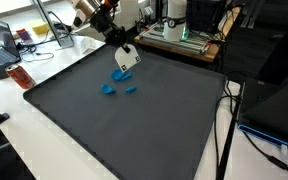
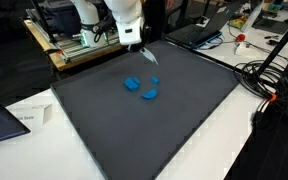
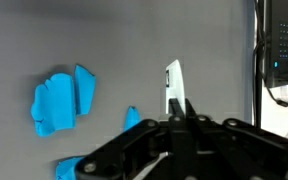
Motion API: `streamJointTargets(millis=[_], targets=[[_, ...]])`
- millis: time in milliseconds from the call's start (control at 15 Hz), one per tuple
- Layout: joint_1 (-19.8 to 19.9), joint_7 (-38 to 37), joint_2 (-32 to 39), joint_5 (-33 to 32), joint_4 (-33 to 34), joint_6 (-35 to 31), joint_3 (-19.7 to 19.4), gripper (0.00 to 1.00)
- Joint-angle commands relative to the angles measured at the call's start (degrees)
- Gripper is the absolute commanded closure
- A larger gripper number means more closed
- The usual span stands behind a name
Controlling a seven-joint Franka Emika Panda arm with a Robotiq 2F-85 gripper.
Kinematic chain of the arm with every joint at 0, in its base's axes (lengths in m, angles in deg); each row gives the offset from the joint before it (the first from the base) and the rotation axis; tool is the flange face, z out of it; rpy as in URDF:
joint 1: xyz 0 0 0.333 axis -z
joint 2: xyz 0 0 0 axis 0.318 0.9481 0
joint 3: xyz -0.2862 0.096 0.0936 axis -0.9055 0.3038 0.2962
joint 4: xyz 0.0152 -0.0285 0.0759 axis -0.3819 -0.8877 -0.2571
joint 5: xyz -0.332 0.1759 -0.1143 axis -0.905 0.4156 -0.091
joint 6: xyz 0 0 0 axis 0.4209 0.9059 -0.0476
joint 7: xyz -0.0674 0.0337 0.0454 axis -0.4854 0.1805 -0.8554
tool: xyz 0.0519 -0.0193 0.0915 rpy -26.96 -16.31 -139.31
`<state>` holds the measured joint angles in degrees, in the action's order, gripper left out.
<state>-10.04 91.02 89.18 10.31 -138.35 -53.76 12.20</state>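
My gripper (image 1: pixel 122 48) (image 2: pixel 136 40) hangs over the far part of a dark grey mat (image 1: pixel 134 130) (image 2: pixel 174 130). Its jaws are shut on a thin white card (image 1: pixel 128 59) (image 2: pixel 150 56), which sticks out beyond the fingertips. The wrist view shows the card (image 3: pixel 172 82) edge-on, rising from my gripper (image 3: pixel 179 108). Four blue pieces lie on the mat just below it: a big crumpled one (image 1: pixel 121 73) (image 2: pixel 132 83) (image 3: pixel 56 103), one close beside it and two small ones (image 1: pixel 108 88) (image 1: pixel 130 89) (image 2: pixel 150 94) (image 3: pixel 131 118).
Behind the mat stands a piece of equipment on a wooden board (image 1: pixel 179 35) (image 2: pixel 74 40). A laptop (image 1: pixel 2 45) and a red object (image 1: pixel 21 76) sit beside the mat. Cables (image 2: pixel 269 80) trail past one edge, and papers (image 2: pixel 19 118) lie near a corner.
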Motion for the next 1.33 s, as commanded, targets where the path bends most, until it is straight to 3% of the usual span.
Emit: streamJointTargets(millis=[0,400,1000,1267], targets=[[1.33,3.78,1.42,0.01,3.09,3.40,1.32,0.99],[1.63,9.22,3.62,1.00,6.11,7.53,2.33,0.99],[1.60,10.75,7.11,0.81,11.29,11.78,3.28,0.99],[1.49,10.26,6.88,1.92,12.53,9.80,3.51,0.99]])
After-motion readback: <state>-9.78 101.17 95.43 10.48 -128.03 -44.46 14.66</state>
